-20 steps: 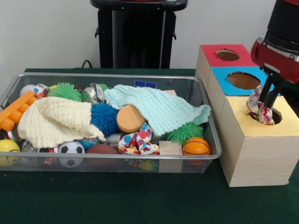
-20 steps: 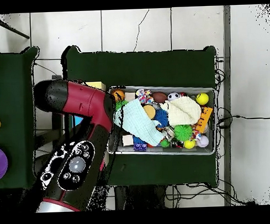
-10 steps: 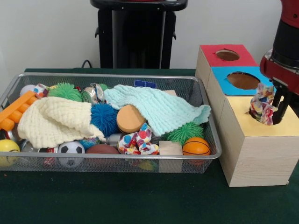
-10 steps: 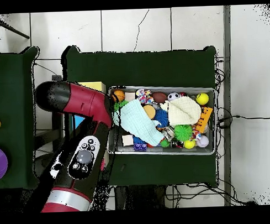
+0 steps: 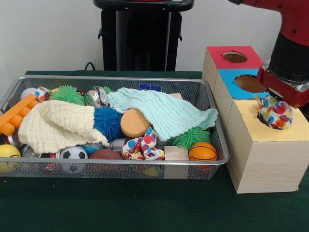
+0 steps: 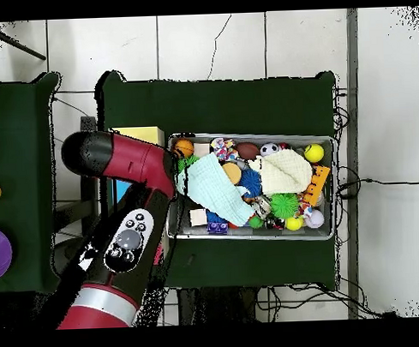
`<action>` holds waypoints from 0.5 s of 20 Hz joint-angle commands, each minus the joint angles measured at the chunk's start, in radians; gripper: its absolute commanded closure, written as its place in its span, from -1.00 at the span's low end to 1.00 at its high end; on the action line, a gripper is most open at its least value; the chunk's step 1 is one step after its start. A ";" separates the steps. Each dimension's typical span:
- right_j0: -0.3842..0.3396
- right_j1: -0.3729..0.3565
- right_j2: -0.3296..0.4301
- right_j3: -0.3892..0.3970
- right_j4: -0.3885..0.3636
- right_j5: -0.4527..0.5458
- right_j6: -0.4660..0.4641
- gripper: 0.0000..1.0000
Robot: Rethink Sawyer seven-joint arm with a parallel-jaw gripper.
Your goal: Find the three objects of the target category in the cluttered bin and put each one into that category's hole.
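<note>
One polka-dot fabric bundle (image 5: 274, 112) sits on the yellow-surrounded top (image 5: 285, 134) of the pale wooden box and covers its hole. My gripper (image 5: 284, 94) is directly above and behind this bundle; I cannot tell whether it still holds it. A second polka-dot bundle (image 5: 143, 145) lies at the front middle of the wire mesh bin (image 5: 111, 78), and shows in the overhead view (image 6: 221, 146). A scrap of dotted fabric (image 5: 41, 91) peeks out at the bin's back left corner. In the overhead view my arm (image 6: 127, 179) hides most of the box.
The blue-surrounded hole (image 5: 251, 83) and red-surrounded hole (image 5: 235, 57) lie behind the yellow one. The bin also holds a mint cloth (image 5: 164, 113), a cream cloth (image 5: 55, 124), spiky balls (image 5: 107, 122), an orange ball (image 5: 203, 152), a wooden block (image 5: 176, 153) and a soccer ball (image 5: 73, 154).
My arm has come down and shifted above the yellow hole. The bundle, earlier hanging beside the gripper at the hole, now sits rounded on the hole.
</note>
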 commanded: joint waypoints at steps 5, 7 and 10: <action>-0.020 0.061 0.023 0.063 -0.079 -0.039 0.179 1.00; -0.040 0.066 0.058 0.085 -0.068 -0.105 0.145 1.00; -0.081 0.056 0.149 0.126 -0.041 -0.223 0.077 1.00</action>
